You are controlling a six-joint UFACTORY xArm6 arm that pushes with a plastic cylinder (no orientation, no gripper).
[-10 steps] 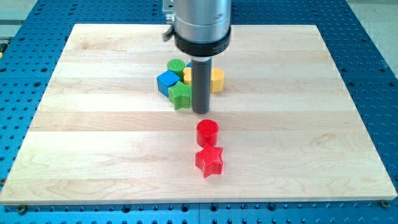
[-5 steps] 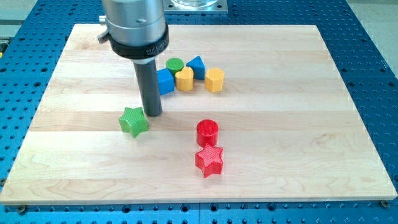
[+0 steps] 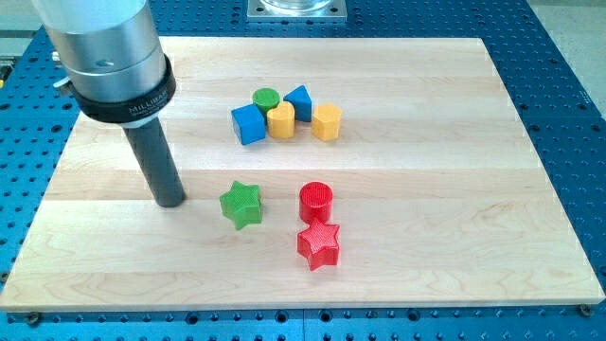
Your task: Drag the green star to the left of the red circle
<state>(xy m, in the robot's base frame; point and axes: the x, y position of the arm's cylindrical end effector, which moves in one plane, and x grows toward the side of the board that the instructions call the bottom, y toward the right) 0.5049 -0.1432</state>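
Note:
The green star [image 3: 241, 205] lies on the wooden board [image 3: 426, 189], just left of the red circle [image 3: 316, 202], with a gap between them. A red star [image 3: 319, 244] sits right below the red circle. My tip [image 3: 171, 202] rests on the board to the left of the green star, apart from it by about a block's width.
A cluster of blocks sits toward the view's top: a blue cube [image 3: 249, 124], a green cylinder [image 3: 266, 99], a yellow block [image 3: 281, 121], a blue triangle [image 3: 299, 100] and a yellow hexagon [image 3: 327, 122]. The board lies on a blue perforated table [image 3: 568, 114].
My tip swept from the cluster toward the view's left and bottom, carrying the green star out of it. The star now lies beside the red circle, and my tip has moved off to its left.

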